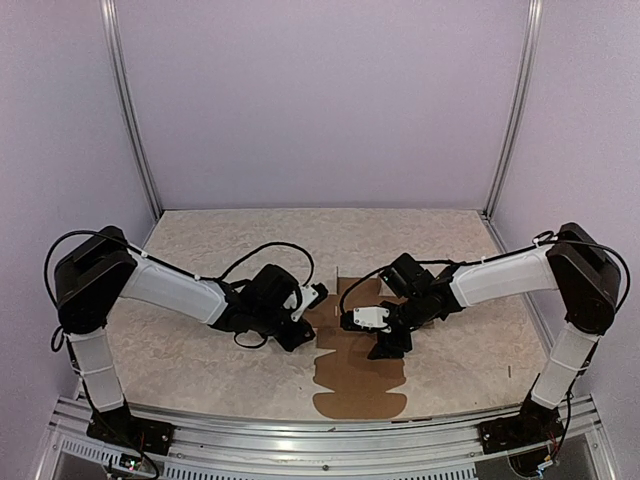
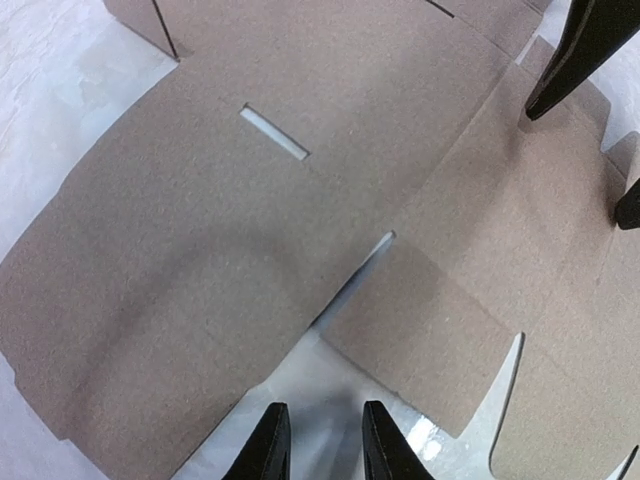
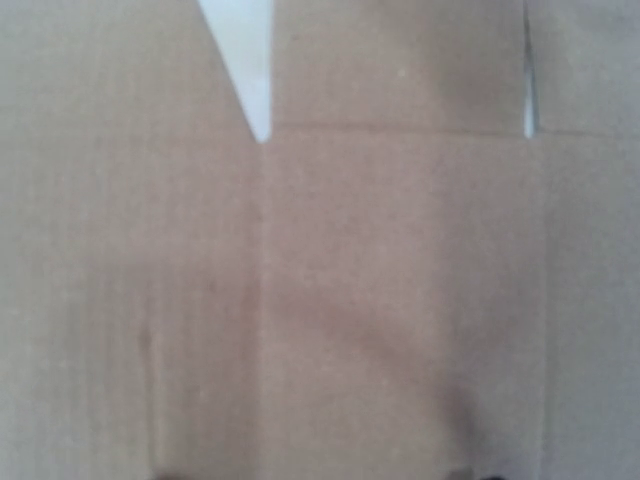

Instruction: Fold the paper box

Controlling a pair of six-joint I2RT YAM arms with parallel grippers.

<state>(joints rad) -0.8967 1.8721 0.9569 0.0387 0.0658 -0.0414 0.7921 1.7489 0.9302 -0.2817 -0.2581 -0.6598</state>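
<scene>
Speckled table (image 1: 220,250) is enclosed by lilac walls (image 1: 320,100); the paper box (image 1: 358,385) is laid flat near its front edge. From the left wrist, the left gripper (image 2: 320,420) is seen narrowly parted and empty, the right gripper (image 2: 578,165) spread upon the box. The right wrist view is filled by blurred brown sheet.

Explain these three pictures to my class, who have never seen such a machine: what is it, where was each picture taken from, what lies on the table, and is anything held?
These are two robot arms bolted at the near edge of a table, each ending in two fingers. The wide picture looks down from above and behind the arms. The other two come from cameras on their wrists. On the table lies the paper box, a cut-out sheet of brown cardboard, mostly flat. The left fingers are slightly apart at the sheet's edge, with nothing between them. The right fingers are spread wide, tips down on the cardboard, seemingly pressing it. Neither holds anything.
</scene>
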